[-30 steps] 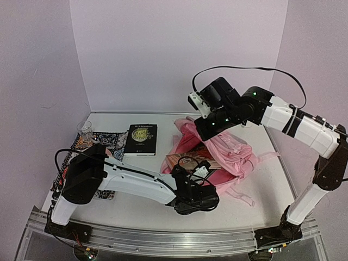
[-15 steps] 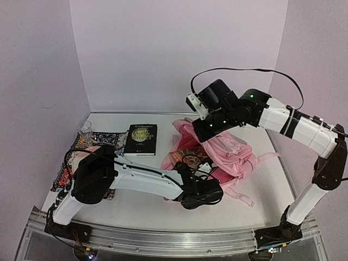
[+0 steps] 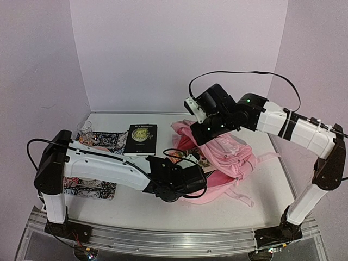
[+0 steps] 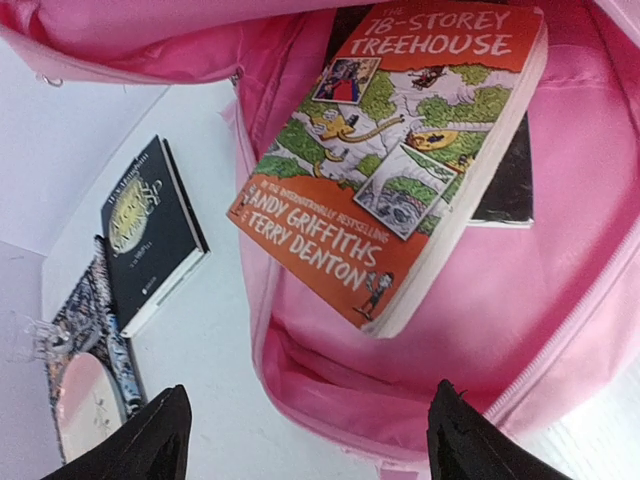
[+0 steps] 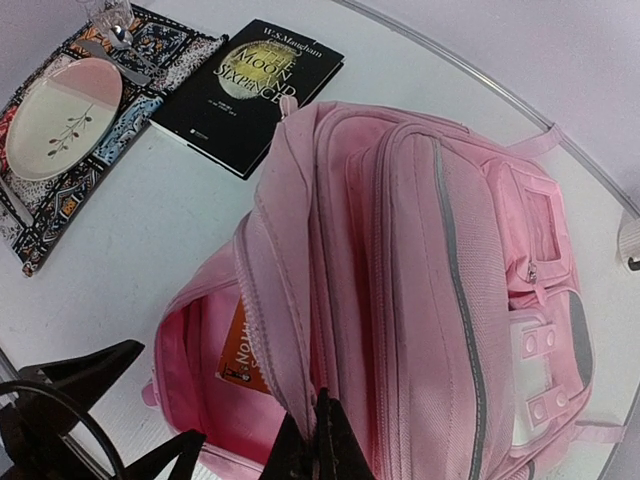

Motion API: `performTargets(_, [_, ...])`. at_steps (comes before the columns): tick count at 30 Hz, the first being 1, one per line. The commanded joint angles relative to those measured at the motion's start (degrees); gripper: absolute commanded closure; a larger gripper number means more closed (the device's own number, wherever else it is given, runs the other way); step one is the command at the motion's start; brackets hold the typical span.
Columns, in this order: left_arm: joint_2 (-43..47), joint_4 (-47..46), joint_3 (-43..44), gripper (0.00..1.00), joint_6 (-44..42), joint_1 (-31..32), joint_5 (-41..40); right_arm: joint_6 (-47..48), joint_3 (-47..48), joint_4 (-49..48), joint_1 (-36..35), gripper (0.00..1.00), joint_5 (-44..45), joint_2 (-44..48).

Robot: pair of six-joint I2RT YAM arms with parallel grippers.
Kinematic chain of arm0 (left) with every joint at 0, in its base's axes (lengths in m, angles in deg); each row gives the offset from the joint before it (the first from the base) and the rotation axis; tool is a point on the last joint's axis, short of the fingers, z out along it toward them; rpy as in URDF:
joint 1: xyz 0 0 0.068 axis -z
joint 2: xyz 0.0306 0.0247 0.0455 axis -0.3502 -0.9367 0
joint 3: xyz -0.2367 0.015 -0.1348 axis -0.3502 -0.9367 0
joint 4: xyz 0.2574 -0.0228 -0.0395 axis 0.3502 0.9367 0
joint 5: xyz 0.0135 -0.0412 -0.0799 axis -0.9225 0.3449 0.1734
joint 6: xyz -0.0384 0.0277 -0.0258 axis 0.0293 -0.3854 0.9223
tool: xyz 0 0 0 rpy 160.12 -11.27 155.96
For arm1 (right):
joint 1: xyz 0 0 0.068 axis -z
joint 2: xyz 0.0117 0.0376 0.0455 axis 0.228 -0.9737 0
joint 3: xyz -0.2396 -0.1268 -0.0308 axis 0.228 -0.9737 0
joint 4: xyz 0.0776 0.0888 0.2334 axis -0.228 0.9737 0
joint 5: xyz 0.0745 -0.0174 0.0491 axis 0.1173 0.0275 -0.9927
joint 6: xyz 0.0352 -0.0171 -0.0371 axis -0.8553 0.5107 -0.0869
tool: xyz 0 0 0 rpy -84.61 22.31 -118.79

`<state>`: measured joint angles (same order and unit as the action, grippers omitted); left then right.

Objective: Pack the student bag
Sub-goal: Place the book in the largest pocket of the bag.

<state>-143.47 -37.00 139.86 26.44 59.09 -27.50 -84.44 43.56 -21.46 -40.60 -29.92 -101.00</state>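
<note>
Left fingers stand wide apart, empty, at the open mouth of the student bag; right fingers pinch its top flap. It lies right of centre on the white table, with lilac walls behind.

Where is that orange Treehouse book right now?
In the left wrist view, the orange Treehouse book lies inside the open student bag, resting on a dark flat item; the black book sits on the table to its left.
</note>
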Motion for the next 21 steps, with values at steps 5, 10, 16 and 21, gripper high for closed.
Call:
performTargets(5, [14.9, -15.5, -13.6, 0.24, 10.8, -8.5, 26.5, -1.8, -1.5, -6.1, -0.1, 1.00, 0.6, 3.0])
performTargets(10, [21.3, -28.1, -21.4, 0.26, 18.6, -15.7, 39.2, -2.6, -2.6, -7.3, -0.1, 1.00, -0.9, 3.3])
performTargets(16, [20.0, -39.6, -26.8, 0.31, 30.0, -22.1, 50.9, -2.4, -3.1, -8.3, -0.1, 1.00, -1.8, 3.6])
performTargets(21, [14.5, -43.8, -25.7, 0.38, 35.2, -23.0, 52.9, -2.1, -3.4, -8.6, -0.1, 1.00, -1.8, 4.4])
